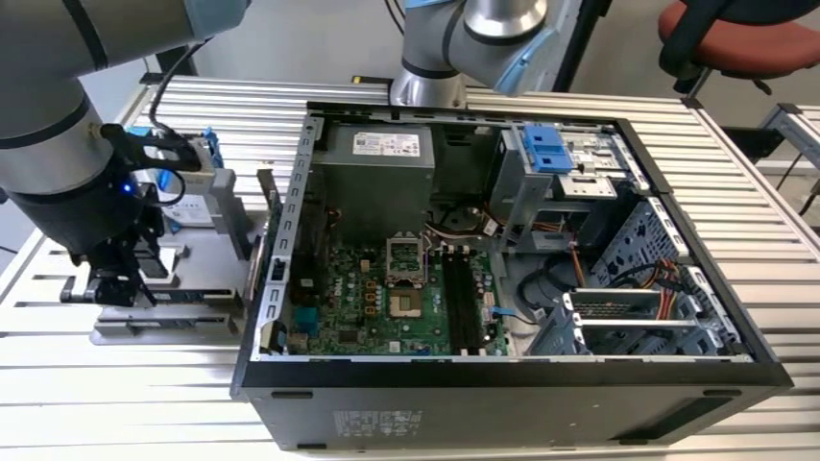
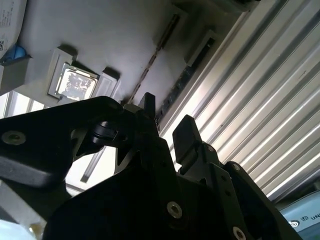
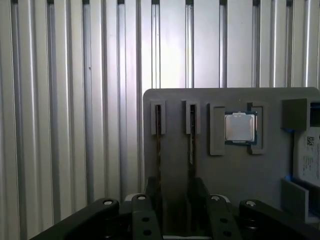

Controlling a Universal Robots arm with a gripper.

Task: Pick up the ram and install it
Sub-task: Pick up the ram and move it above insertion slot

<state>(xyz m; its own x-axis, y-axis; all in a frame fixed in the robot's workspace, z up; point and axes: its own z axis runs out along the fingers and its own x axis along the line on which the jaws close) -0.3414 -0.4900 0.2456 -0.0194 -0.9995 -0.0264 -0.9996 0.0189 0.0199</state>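
Observation:
Two ram strips stand on edge in slots of a grey holder tray [image 3: 225, 170]. One ram [image 3: 192, 145] and the other [image 3: 158, 145] run side by side toward my gripper [image 3: 176, 192]. My gripper is open, its two black fingers apart just over the strips' near ends. In the second wrist view a ram [image 2: 182, 82] leads into the gap of the gripper [image 2: 166, 117], and I cannot tell if a finger touches it. In the exterior view the gripper [image 1: 122, 288] hangs low over the tray [image 1: 180, 322], at the exterior view's left of the open computer case [image 1: 513, 375].
A square processor chip [image 3: 240, 126] lies in the tray beside the ram slots. A silver hard drive with a blue frame [image 1: 192, 182] stands at the tray's far end. Long black memory slots [image 1: 468, 303] sit on the motherboard inside the case. Ribbed metal table [image 3: 60, 100] surrounds the tray.

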